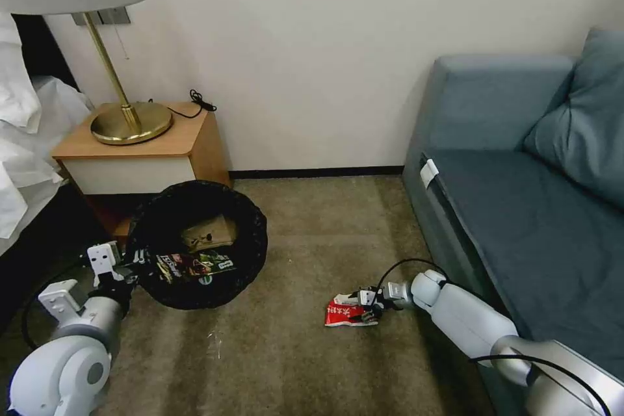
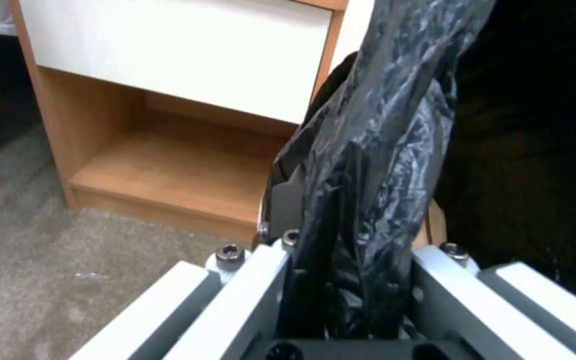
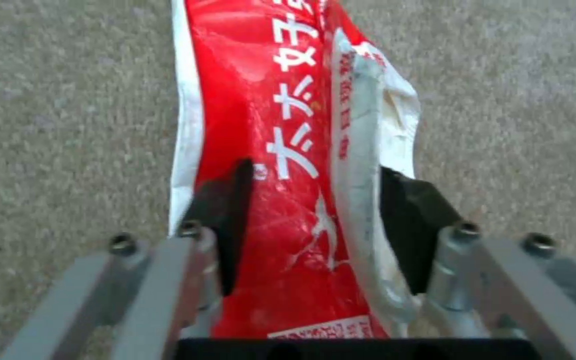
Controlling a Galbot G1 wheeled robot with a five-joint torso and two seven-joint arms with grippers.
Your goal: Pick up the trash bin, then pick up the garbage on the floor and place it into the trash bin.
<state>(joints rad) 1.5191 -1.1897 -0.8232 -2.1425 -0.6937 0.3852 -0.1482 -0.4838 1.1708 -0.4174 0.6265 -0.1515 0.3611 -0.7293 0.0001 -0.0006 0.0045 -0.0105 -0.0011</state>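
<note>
Head view: right tool (image 1: 368, 307) low over the carpet beside the blue sofa (image 1: 520, 208), fingers around the crumpled red-and-white plastic packet (image 1: 344, 312). Left tool (image 1: 133, 264) grips the rim of the round black-bagged trash bin (image 1: 195, 244), left of the packet.

Left wrist view: black bag liner (image 2: 361, 175) pinched between closed fingers.

Right wrist view: dark pads (image 3: 225, 220) pressing both sides of the packet (image 3: 281, 150).

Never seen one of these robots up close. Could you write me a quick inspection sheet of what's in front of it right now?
Surface: beige carpet, small white specks.
Job's things: trash bin, black-lined, holds a brown bag and wrappers; red-and-white packet on the floor.
Clutter: nothing seen.
Grippers: left gripper clamps the bin's rim; right gripper, jaws on either side of the packet.
Cables: black cord on nightstand.
Surroundings: lamp, blue sofa.
</note>
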